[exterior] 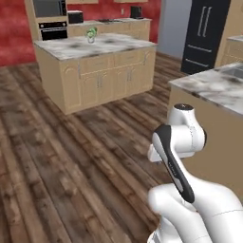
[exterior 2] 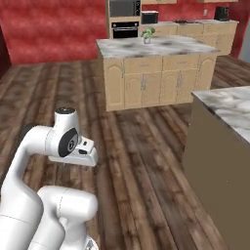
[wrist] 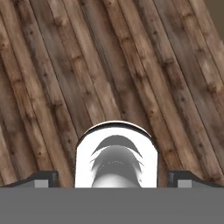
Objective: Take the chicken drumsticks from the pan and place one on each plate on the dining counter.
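Arm folded over wood floor [wrist: 65, 65] | fingers [wrist: 41, 178] spread, nothing held | dining surface [exterior: 213, 88] at 2 o'clock | pan should be located first.

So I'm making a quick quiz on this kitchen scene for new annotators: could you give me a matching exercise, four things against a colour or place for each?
Things:
1. potted plant
2. refrigerator
3. back wall
4. floor

Descriptions:
A. red
B. brown wooden planks
C. black, standing at the far right in the left base view
D. on the marble top of the tan island

Pairs: 1-D, 2-C, 3-A, 4-B
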Motion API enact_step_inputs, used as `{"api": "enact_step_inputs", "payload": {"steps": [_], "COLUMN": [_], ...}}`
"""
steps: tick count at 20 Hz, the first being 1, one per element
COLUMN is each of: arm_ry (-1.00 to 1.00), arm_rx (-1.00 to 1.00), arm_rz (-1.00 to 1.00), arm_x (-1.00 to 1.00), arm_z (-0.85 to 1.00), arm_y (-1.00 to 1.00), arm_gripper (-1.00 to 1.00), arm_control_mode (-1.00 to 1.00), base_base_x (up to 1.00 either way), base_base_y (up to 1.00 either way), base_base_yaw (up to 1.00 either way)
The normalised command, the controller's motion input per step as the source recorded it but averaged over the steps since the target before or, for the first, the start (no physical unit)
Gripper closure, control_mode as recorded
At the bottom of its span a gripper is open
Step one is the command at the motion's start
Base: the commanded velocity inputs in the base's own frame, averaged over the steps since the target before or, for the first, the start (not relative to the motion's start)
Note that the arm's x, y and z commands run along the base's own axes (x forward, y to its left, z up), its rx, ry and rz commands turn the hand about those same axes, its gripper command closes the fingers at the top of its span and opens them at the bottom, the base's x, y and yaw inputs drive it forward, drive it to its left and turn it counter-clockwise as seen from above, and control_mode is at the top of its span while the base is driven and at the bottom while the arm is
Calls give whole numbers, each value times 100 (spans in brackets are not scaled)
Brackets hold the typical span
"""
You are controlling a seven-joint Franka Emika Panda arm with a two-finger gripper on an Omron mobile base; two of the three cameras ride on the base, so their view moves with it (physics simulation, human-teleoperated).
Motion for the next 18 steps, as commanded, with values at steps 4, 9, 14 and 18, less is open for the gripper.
{"api": "enact_step_inputs", "payload": {"steps": [4, 9, 14, 18], "arm_ry": [0, 0, 0, 0], "arm_rx": [0, 0, 0, 0], "arm_rz": [0, 0, 0, 0], "arm_x": [0, 0, 0, 0], "arm_z": [0, 0, 0, 0], "arm_y": [0, 0, 0, 0], "arm_gripper": [-100, -100, -100, -100], "arm_control_mode": [100, 100, 100, 100], "base_base_x": [83, 83, 82, 82], "base_base_y": [64, 65, 66, 67], "base_base_yaw": [-38, -36, -35, -35]}}
